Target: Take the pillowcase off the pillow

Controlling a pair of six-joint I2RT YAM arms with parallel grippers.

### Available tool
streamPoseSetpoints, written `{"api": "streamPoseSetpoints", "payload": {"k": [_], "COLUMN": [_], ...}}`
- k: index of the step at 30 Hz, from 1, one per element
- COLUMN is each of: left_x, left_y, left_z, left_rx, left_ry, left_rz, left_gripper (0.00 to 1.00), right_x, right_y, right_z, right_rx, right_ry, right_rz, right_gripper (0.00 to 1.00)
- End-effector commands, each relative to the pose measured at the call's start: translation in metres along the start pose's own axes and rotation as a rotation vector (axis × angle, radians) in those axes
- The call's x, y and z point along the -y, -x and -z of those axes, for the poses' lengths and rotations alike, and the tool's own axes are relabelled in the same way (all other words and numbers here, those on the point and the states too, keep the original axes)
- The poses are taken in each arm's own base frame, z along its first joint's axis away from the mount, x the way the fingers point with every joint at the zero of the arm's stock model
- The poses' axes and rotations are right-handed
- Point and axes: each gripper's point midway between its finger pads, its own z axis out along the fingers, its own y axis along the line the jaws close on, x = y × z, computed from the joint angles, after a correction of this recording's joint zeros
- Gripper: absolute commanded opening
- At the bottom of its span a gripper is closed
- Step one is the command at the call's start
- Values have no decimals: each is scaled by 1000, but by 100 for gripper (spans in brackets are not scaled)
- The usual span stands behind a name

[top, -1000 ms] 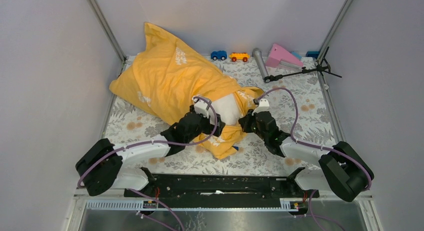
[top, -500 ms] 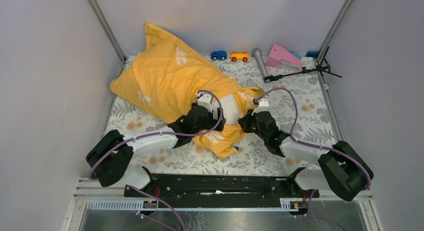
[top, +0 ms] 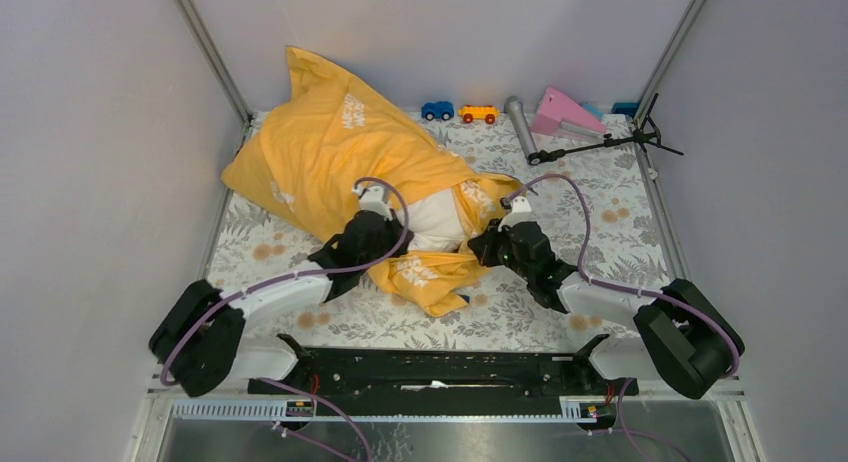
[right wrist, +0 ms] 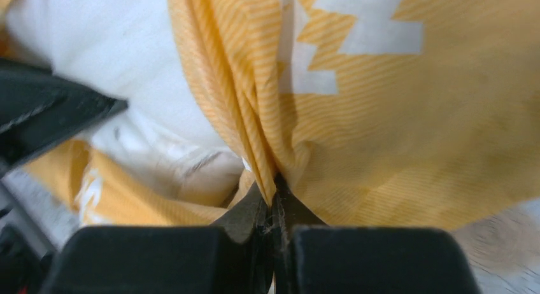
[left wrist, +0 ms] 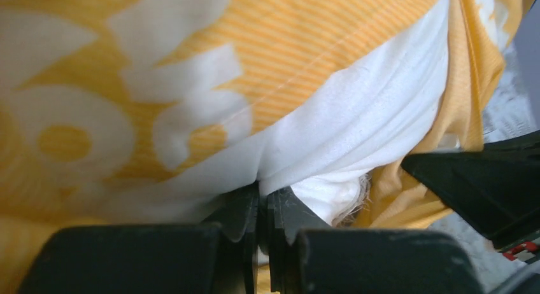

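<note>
Top view, pillowcase: yellow-orange, bunched over most of the pillow, with its far corner riding up the back wall; only a white patch shows at the open end, between the two arms
Top view, left gripper: at the left edge of the white patch
Top view, right gripper: at the yellow hem on the right of the patch, so the two sit on opposite sides of the opening, likely to pull pillowcase and pillow apart
Top view, table cloth: floral, under everything; toys lie along the far edge, well apart from the work
Left wrist, grip: jaws closed on a fold of white pillow fabric, just below the printed edge of the pillowcase; judged the anchor that keeps the pillow in place
Right wrist, grip: jaws pinched tight on a gathered pleat of striped pillowcase, bare pillow to its left; judged the pulling side
Progress: early, since most of the pillow lies inside the pillowcase
</note>
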Motion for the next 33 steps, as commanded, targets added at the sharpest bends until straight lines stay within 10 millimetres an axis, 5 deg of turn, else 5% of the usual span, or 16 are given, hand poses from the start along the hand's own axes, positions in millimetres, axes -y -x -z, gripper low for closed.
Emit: {"api": "streamPoseSetpoints", "payload": {"k": [1,5,11,17,25,26,28,33], "left_x": [-73,-57,-8,33,75,76,76,74], "left_y": [23,35,92,151,124,122,116,98], "left_z": [16,20,18,24,22,21,17,13], "left_rx": [118,172,223,261,176,170,159,126], "left_ry": [139,52,-84,-169,-422,-423,-413,-399], "left_rz": [118,167,218,171,147,148,140,115], "left_gripper": [0,0,0,0,0,0,0,0], "right_x": [-25,-64,-66,-57,-66,-70,-87,-96], "right_y": [-22,-41,-52,-52,-48,-46,-43,-23], "right_z": [-3,-4,-7,-12,-7,-5,7,28], "right_rx": [-127,-215,-245,-252,-230,-222,-208,-97], "right_ry": [157,338,324,261,311,337,446,507], "right_rz": [51,78,94,76,71,71,80,115], "right_gripper": [0,6,13,61,66,71,97,100]}}
